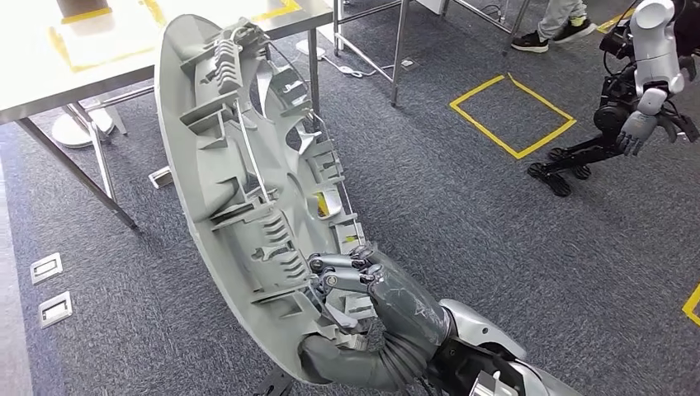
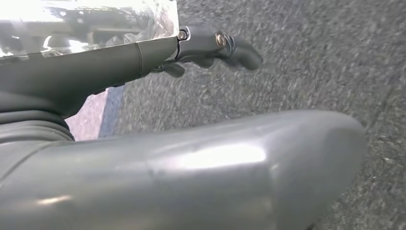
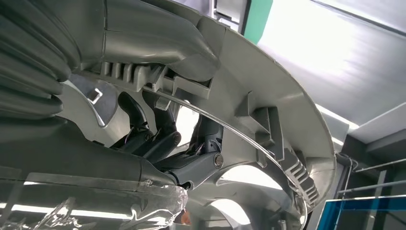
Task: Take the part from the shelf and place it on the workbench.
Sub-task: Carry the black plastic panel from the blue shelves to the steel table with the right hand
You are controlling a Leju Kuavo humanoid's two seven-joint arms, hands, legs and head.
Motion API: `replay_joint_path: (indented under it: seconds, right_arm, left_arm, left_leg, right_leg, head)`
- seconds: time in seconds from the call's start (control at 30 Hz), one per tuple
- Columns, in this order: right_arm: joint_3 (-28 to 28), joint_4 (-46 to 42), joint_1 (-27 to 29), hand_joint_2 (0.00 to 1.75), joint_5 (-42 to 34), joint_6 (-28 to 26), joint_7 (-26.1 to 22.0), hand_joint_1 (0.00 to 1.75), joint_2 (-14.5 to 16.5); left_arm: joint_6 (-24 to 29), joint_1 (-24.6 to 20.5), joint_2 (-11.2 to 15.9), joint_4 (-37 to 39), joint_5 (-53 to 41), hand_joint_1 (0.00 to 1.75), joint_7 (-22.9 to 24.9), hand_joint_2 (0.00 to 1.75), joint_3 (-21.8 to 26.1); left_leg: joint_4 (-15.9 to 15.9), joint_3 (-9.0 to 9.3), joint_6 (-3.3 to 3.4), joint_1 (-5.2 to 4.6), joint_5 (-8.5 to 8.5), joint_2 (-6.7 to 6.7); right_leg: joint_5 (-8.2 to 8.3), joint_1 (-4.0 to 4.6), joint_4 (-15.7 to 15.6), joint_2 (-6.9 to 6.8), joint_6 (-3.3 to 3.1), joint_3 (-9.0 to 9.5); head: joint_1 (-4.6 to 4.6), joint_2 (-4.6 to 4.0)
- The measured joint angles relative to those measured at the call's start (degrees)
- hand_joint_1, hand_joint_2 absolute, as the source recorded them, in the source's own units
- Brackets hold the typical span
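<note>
1. A dark grey carpet floor [image 1: 462, 206] covers the scene.
2. A square of yellow tape [image 1: 512, 115] lies on the carpet at upper right; another yellow tape corner [image 1: 692, 304] shows at the right edge.
3. Two floor sockets [image 1: 49, 289] sit in the carpet at the left edge.
4. A person's legs and dark shoes [image 1: 551, 33] stand at the top.
5. A second robot [image 1: 640, 91], white and black, stands at far right beside the taped square.

Head view looks down on carpet [image 1: 462, 206]; wrist views sit close behind hands.
</note>
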Motion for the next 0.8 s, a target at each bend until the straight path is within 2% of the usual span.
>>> replay_joint_path:
  seconds: [0.03, 0.1, 0.13, 0.17, 0.2, 0.23, 0.3, 0.33, 0.37, 0.4, 0.47, 0.5, 0.57, 0.6, 0.67, 0.7, 0.73, 0.77, 0.8]
  right_arm:
    - [-0.01, 0.00, -0.01, 1.75, 0.00, 0.00, 0.02, 1.75, 0.03]
    - [0.01, 0.01, 0.03, 1.75, 0.00, -0.01, 0.04, 1.75, 0.05]
    - [0.02, 0.01, 0.04, 1.75, 0.01, -0.01, 0.03, 1.75, 0.05]
    - [0.03, 0.01, 0.06, 1.75, 0.01, -0.01, 0.03, 1.75, 0.05]
    - [0.05, 0.01, 0.08, 1.75, 0.01, -0.01, 0.04, 1.75, 0.05]
    - [0.08, 0.01, 0.10, 1.75, 0.01, -0.01, 0.06, 1.75, 0.05]
    - [0.10, 0.01, 0.12, 1.75, 0.00, 0.01, 0.10, 1.75, 0.05]
    - [0.09, 0.01, 0.12, 1.75, 0.00, 0.01, 0.12, 1.75, 0.05]
    - [0.07, 0.01, 0.11, 1.75, 0.00, 0.00, 0.12, 1.75, 0.05]
    - [0.05, 0.01, 0.11, 1.75, 0.00, -0.01, 0.11, 1.75, 0.05]
    - [0.04, 0.01, 0.09, 1.75, 0.00, -0.01, 0.11, 1.75, 0.06]
    - [0.04, 0.01, 0.08, 1.75, 0.00, -0.01, 0.12, 1.75, 0.07]
    - [0.03, 0.01, 0.10, 1.75, -0.03, -0.03, 0.17, 1.75, 0.05]
    - [0.03, 0.01, 0.13, 1.75, -0.07, -0.05, 0.22, 1.75, 0.02]
    - [0.04, 0.01, 0.24, 1.75, -0.21, -0.10, 0.35, 1.75, -0.04]
    - [0.05, 0.01, 0.31, 1.75, -0.31, -0.11, 0.43, 1.75, -0.08]
    - [0.05, 0.01, 0.36, 1.75, -0.43, -0.13, 0.51, 1.75, -0.10]
    - [0.04, 0.01, 0.39, 1.75, -0.54, -0.13, 0.60, 1.75, -0.11]
    - [0.04, 0.01, 0.37, 1.75, -0.62, -0.13, 0.67, 1.75, -0.12]
  left_arm:
    - [0.03, -0.01, 0.04, 0.00, -0.02, 0.00, 0.02, 1.75, -0.01]
    - [0.07, -0.14, 0.17, 0.00, -0.04, 0.00, 0.02, 1.75, -0.01]
    - [0.07, -0.18, 0.23, 0.00, -0.05, 0.00, 0.03, 1.75, -0.02]
    - [0.06, -0.18, 0.27, 0.00, -0.05, 0.00, 0.04, 1.75, -0.02]
    - [0.06, -0.14, 0.33, 0.00, -0.05, 0.00, 0.05, 1.75, -0.03]
    - [0.06, -0.11, 0.39, 0.00, -0.04, 0.00, 0.07, 1.75, -0.04]
    - [0.05, -0.17, 0.50, -0.01, -0.05, 0.00, 0.08, 1.75, -0.05]
    - [0.05, -0.25, 0.53, -0.04, -0.06, 0.00, 0.07, 1.75, -0.04]
    - [0.05, -0.30, 0.55, -0.07, -0.07, 0.00, 0.07, 1.75, -0.04]
    - [0.04, -0.32, 0.56, -0.10, -0.09, 0.00, 0.07, 1.75, -0.03]
    - [0.02, -0.20, 0.65, -0.14, -0.11, 0.00, 0.10, 1.75, -0.04]
    - [0.02, -0.17, 0.68, -0.15, -0.13, 0.00, 0.13, 1.75, -0.04]
    - [0.07, -0.28, 0.70, -0.19, -0.23, 0.00, 0.23, 1.75, -0.05]
    - [0.09, -0.37, 0.70, -0.22, -0.31, 0.00, 0.31, 1.75, -0.05]
    - [0.11, -0.41, 0.72, -0.27, -0.44, 0.00, 0.47, 1.75, -0.05]
    - [0.12, -0.37, 0.73, -0.28, -0.45, 0.00, 0.54, 1.75, -0.05]
    - [0.13, -0.34, 0.74, -0.28, -0.46, 0.00, 0.58, 1.75, -0.05]
    - [0.15, -0.32, 0.74, -0.29, -0.46, 0.00, 0.62, 1.75, -0.05]
    - [0.16, -0.32, 0.72, -0.32, -0.47, 0.00, 0.62, 1.75, -0.05]
  left_leg:
    - [1.03, -0.47, -0.23, -0.19, -0.85, 1.33]
    - [6.44, -2.82, -0.85, -0.32, -3.99, 4.56]
    - [10.00, -4.38, -1.28, -0.15, -5.59, 5.37]
    - [12.74, -5.60, -1.75, 0.09, -6.42, 5.71]
    - [13.69, -6.02, -2.24, 0.34, -6.23, 5.92]
    - [12.57, -5.43, -2.74, 0.61, -5.06, 6.21]
    - [6.04, -2.08, -3.74, 0.89, -1.74, 7.96]
    - [3.07, -0.50, -3.77, 0.80, -0.76, 8.95]
    - [1.23, 0.47, -3.34, 0.62, -0.44, 9.61]
    - [0.71, 0.74, -2.65, 0.36, -0.75, 9.82]
    - [0.67, 0.66, -1.01, 0.25, -0.75, 8.74]
    - [0.65, 0.61, -0.52, 0.28, -0.68, 8.23]
    - [0.56, 0.60, 0.33, 0.40, -0.51, 7.28]
    - [0.57, 0.56, 0.62, 0.36, -0.49, 6.86]
    - [0.57, 0.56, 0.93, 0.13, -0.49, 5.96]
    - [0.58, 0.57, 0.98, -0.03, -0.49, 5.54]
    - [0.58, 0.59, 1.00, -0.18, -0.49, 5.14]
    - [0.58, 0.63, 1.00, -0.30, -0.49, 4.75]
    - [0.58, 0.65, 0.99, -0.32, -0.49, 4.44]
  right_leg:
    - [0.19, -0.15, -0.79, -0.75, 0.08, 0.52]
    - [0.29, -0.31, -1.60, -2.28, 0.11, 1.28]
    - [0.18, -0.36, -1.59, -3.09, 0.07, 1.43]
    - [0.00, -0.45, -1.47, -3.87, 0.15, 1.48]
    - [-0.22, -0.59, -1.28, -4.59, 0.31, 1.51]
    - [-0.49, -0.81, -0.99, -5.28, 0.55, 1.52]
    - [-1.28, -1.26, -0.04, -6.51, 1.29, 1.53]
    - [-1.72, -1.31, 0.58, -7.03, 1.73, 1.45]
    - [-2.07, -1.25, 1.09, -7.48, 2.12, 1.38]
    - [-2.28, -1.12, 1.39, -7.90, 2.41, 1.36]
    - [-2.50, -1.12, 1.51, -8.60, 2.77, 1.44]
    - [-2.93, -1.32, 1.78, -7.96, 2.99, 1.40]
    - [-5.28, -1.68, 5.09, -5.23, 3.33, -0.02]
    - [-7.00, -1.76, 8.43, -3.75, 3.34, -1.58]
    - [-9.63, -1.66, 15.77, -2.81, 3.18, -5.38]
    - [-9.66, -1.57, 17.61, -2.75, 3.00, -6.54]
    - [-8.52, -1.44, 17.17, -2.72, 2.66, -6.67]
    - [-6.51, -1.25, 14.56, -2.62, 2.17, -5.74]
    - [-4.30, -0.97, 10.58, -2.33, 1.57, -4.13]
  head:
    - [-0.17, 0.00]
    - [-0.55, 0.00]
    - [-0.69, 0.00]
    - [-0.73, 0.00]
    - [-0.75, 0.00]
    - [-0.78, 0.00]
    - [-0.88, 0.00]
    - [-1.12, 0.00]
    - [-1.29, 0.00]
    - [-1.34, 0.00]
    - [-1.16, 0.00]
    - [-1.03, 0.00]
    - [-0.81, 0.00]
    - [-0.62, 0.00]
    - [-0.27, 0.00]
    - [-0.20, 0.00]
    - [-0.17, 0.00]
    - [-0.17, 0.00]
    - [-0.16, 0.00]
